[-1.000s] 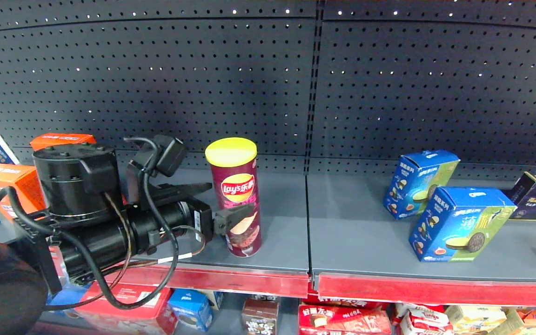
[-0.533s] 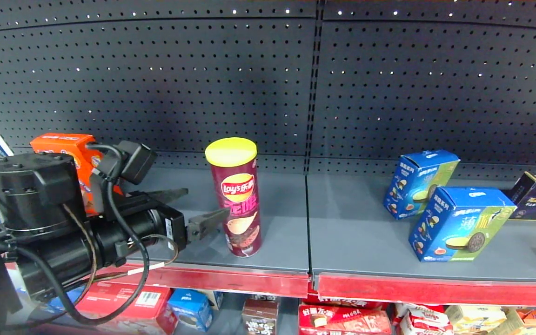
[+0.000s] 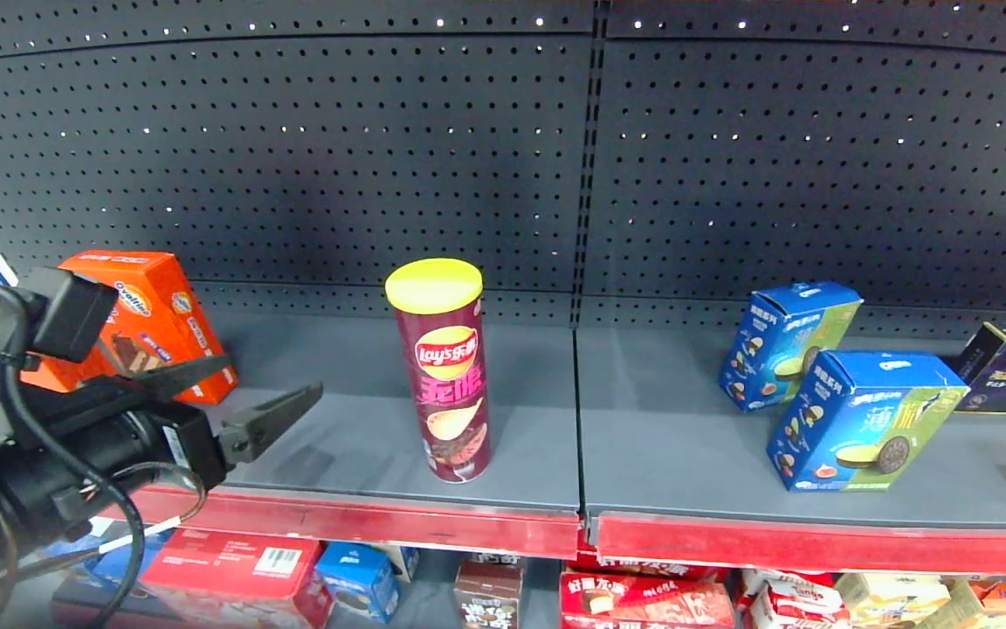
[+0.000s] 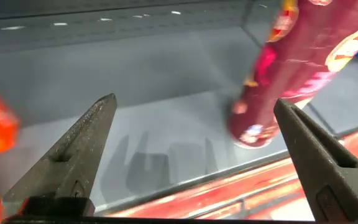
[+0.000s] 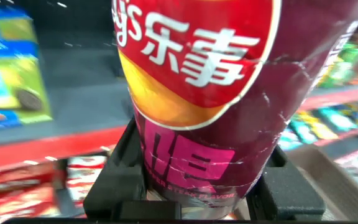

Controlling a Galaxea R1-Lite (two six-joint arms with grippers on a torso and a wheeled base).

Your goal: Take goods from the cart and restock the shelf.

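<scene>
Left pincer (image 3: 272, 377) hangs with its jaws wide apart and nothing between them, at the front left of the grey shelf (image 3: 669, 437), apart from the chip can (image 3: 446, 371). Right pincer (image 5: 197, 180) clamps a second can (image 5: 197, 93) of the same kind. A dark pegboard (image 3: 293, 157) backs the shelf, and a red strip (image 3: 433, 528) edges its front. An orange box (image 3: 154, 319) stands on the left, blue biscuit boxes (image 3: 861, 419) on the right. The upright maroon chip can has a yellow lid (image 3: 433, 285) and a red-and-yellow logo.
</scene>
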